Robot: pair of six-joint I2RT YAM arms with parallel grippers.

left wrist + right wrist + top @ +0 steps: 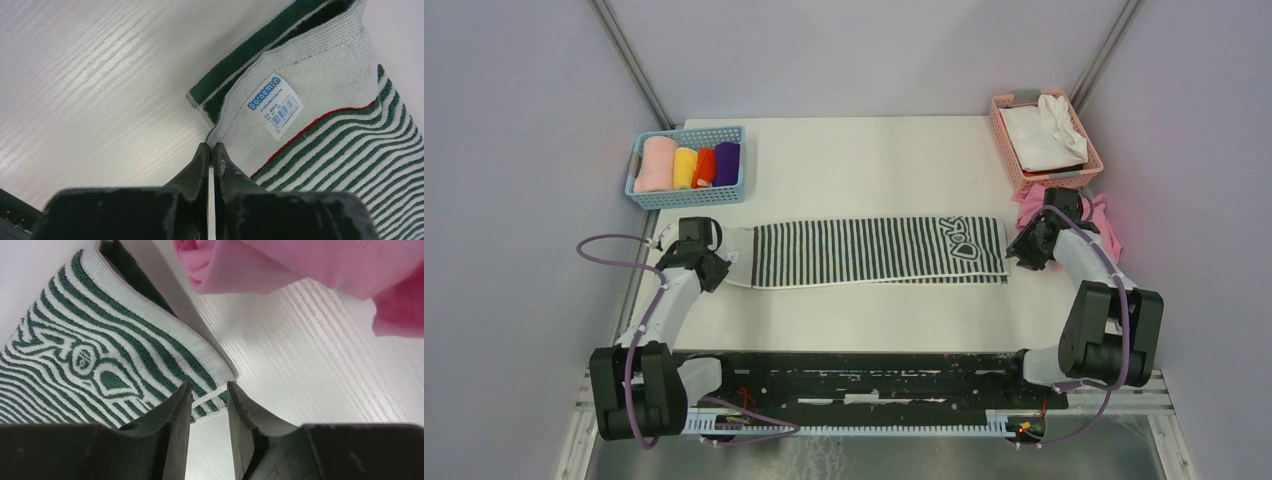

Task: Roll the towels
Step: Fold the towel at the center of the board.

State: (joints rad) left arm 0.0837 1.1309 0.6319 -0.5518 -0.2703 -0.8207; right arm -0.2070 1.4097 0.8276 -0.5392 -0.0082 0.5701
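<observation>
Near the left edge of the tabletop, left gripper right at a corner of the striped towel, fingers pressed together with only a pale sliver between. Hem caught in that sliver or not: cannot tell. White hem and printed label just beyond the tips.

Spread flat across the middle of the tabletop, striped towel with long axis running left to right, parallel to the near edge, one short end by each arm; lettering at the right end.

At that right end, right gripper with fingers parted, a corner of the towel lying under the gap between the tips, nothing visibly pinched. Judged from this: roll to run along the long axis from one short end, left arm nearer the labelled end, right arm nearer the lettered one. Just beside the right gripper, toward the right edge, loose pink cloth, apart from the towel.

Back-left corner: blue basket holding four rolls side by side: pink roll, yellow roll, orange roll, then the deep-purple cloth, already rolled. Back-right corner: pink basket holding a crumpled white cloth.
</observation>
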